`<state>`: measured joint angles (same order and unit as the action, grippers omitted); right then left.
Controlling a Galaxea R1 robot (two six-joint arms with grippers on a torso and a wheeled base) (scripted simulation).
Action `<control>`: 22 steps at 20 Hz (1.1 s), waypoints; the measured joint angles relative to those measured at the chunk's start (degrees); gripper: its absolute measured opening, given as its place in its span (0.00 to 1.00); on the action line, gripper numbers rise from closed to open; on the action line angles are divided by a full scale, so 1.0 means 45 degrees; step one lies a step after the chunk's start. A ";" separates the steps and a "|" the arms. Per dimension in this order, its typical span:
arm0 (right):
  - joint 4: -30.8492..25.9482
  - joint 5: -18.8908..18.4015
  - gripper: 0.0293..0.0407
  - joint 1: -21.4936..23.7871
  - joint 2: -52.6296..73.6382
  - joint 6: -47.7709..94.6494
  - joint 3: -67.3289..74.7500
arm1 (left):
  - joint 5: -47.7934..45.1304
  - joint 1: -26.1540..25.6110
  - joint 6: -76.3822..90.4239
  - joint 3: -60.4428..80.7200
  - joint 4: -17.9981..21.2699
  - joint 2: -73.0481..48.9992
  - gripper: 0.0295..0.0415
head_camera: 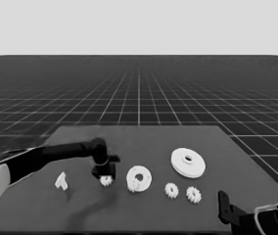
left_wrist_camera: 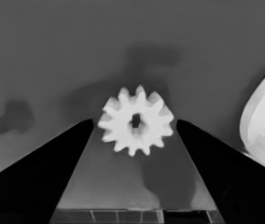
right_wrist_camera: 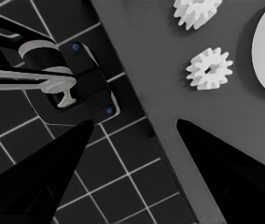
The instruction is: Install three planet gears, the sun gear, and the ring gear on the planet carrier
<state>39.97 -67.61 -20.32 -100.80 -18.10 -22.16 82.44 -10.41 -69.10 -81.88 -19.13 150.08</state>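
Crowded middle, open far side

The left gripper point(head_camera: 105, 175) hangs over a small gear point(head_camera: 106, 180), fingers spread with bare table on both sides of it in the wrist view point(left_wrist_camera: 135, 121). Just right of it the smaller round part point(head_camera: 139, 178) narrows the way; two more gears point(head_camera: 171, 190) point(head_camera: 193, 194) and the larger round part point(head_camera: 188, 162) fill the right. A thin white piece point(head_camera: 61, 181) sits left. The table point(head_camera: 144, 139) is bare along its far edge.
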 joint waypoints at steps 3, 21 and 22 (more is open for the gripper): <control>0.0000 0.0000 0.81 0.0000 0.0000 0.0000 0.0000 | -0.0147 -0.0217 0.0118 -0.0251 -0.0192 0.0087 0.75; 0.0000 0.0000 0.81 0.0000 0.0000 0.0000 0.0000 | 0.0925 0.2151 -0.0706 0.1403 0.1924 -0.0473 0.14; 0.0000 0.0000 0.81 0.0000 0.0000 0.0000 0.0000 | 0.0948 0.2232 -0.0713 0.1418 0.2005 -0.0477 0.14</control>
<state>39.97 -67.61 -20.32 -100.80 -18.10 -22.16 86.70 -0.36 -72.31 -75.50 -10.11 147.93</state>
